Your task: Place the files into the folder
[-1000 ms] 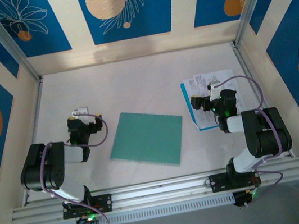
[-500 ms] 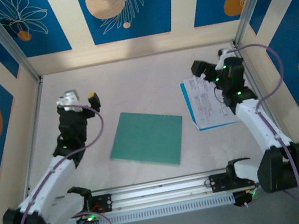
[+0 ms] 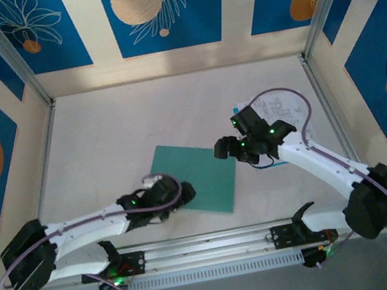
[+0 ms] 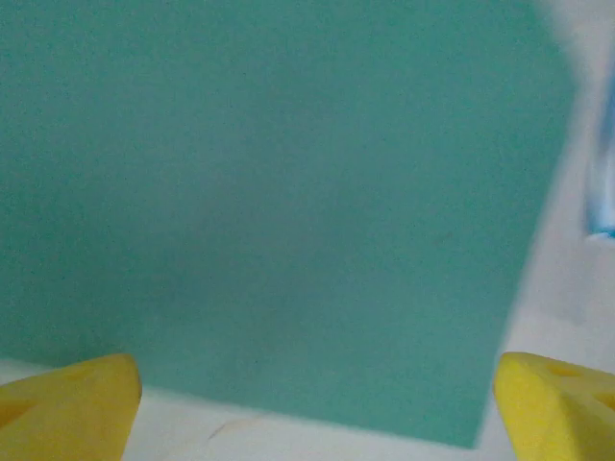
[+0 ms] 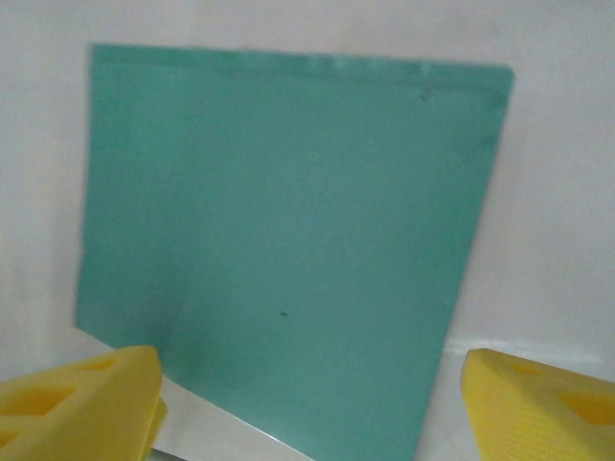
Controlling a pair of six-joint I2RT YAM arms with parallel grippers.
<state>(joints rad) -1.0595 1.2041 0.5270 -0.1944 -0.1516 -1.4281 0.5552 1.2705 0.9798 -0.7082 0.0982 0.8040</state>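
Top external: folder [image 3: 197, 179] lies flat and closed mid-table, files [image 3: 287, 106] near its right side. Left gripper [image 3: 184, 190] and right gripper [image 3: 221, 148] hover over opposite folder edges, both spread, empty. Cover likely thin, light, bendy; pinch an edge.

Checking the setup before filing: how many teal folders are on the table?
1. The folder lies flat in the middle, between the left gripper by its near-left edge and the right gripper by its far-right corner. A second beneath it would be hidden.
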